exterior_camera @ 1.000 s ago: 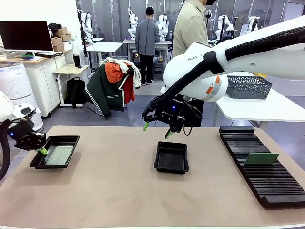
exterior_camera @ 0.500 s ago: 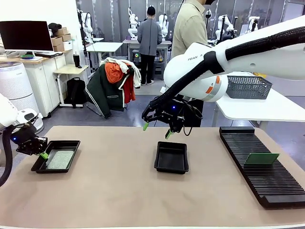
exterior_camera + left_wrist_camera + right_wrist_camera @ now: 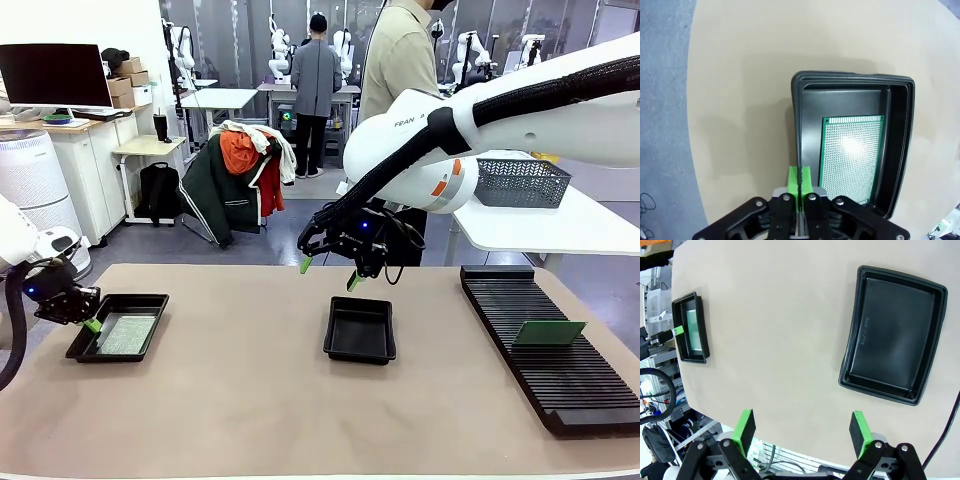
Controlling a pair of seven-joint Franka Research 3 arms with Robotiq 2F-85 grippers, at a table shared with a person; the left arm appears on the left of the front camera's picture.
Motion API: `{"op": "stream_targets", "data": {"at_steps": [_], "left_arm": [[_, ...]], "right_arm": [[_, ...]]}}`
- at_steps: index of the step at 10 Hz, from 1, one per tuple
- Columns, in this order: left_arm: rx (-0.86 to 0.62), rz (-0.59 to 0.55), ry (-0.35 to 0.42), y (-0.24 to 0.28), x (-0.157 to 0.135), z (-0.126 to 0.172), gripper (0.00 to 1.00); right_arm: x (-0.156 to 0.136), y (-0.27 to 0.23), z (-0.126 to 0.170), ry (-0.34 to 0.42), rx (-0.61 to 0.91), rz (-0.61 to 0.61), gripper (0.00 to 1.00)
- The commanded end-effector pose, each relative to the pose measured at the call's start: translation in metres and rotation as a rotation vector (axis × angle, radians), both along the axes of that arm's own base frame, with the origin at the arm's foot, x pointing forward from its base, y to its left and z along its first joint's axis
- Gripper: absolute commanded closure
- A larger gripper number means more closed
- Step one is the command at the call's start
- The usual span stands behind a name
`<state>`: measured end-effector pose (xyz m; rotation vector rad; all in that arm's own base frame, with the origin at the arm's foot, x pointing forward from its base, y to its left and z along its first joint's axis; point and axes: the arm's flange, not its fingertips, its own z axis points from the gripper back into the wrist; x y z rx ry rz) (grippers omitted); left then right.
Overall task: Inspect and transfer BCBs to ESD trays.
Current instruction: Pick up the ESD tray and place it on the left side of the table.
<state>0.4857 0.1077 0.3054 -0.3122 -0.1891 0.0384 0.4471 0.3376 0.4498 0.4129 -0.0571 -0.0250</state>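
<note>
Left end effector (image 3: 800,180) pinches the filled tray's (image 3: 900,150) rim; right end effector (image 3: 328,274) hangs wide over the empty tray (image 3: 360,332). Release next, I guess.

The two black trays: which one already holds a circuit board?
The left tray: a green board lies flat on its floor. The middle tray shows only its bare black floor.

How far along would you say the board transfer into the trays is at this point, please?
Done: one BCB lies flat in the left tray. In hand: the left gripper pinches that tray's rim; the open right gripper hovers above the empty middle tray, holding nothing. Left: a second BCB stands in the rack, to be moved.
</note>
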Motion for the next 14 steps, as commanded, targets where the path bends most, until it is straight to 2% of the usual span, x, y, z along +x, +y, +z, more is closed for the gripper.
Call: {"op": "stream_targets", "data": {"at_steps": [1, 2, 3, 5, 6, 7, 8, 11, 14], "left_arm": [[0.0, 0.0, 0.0, 0.0, 0.0, 0.0, 0.5], [0.009, -0.003, 0.006, -0.001, 0.001, 0.004, 0.39], [0.015, -0.005, 0.013, -0.003, 0.001, 0.008, 0.0], [0.057, 0.001, 0.015, -0.006, 0.001, 0.021, 0.0], [0.093, -0.003, 0.02, -0.01, 0.0, 0.031, 0.14], [0.131, -0.01, 0.025, -0.015, -0.002, 0.042, 0.04], [0.174, -0.017, 0.033, -0.021, -0.003, 0.055, 0.0], [0.294, -0.023, 0.059, -0.046, -0.009, 0.093, 0.0], [0.365, -0.019, 0.048, -0.063, -0.014, 0.12, 0.0]], "right_arm": [[0.001, 0.002, 0.0, -0.002, -0.015, -0.014, 0.0], [0.001, 0.002, 0.0, -0.002, -0.015, -0.014, 0.0], [0.001, 0.002, 0.0, -0.002, -0.015, -0.014, 0.0], [0.001, 0.002, 0.0, -0.002, -0.015, -0.014, 0.0], [0.001, 0.002, 0.0, -0.002, -0.015, -0.014, 0.0], [0.001, 0.002, 0.0, -0.002, -0.015, -0.014, 0.0], [0.001, 0.002, 0.0, -0.002, -0.015, -0.014, 0.0], [0.001, 0.002, 0.0, -0.002, -0.015, -0.014, 0.0], [0.001, 0.002, 0.0, -0.002, -0.015, -0.014, 0.0]]}}
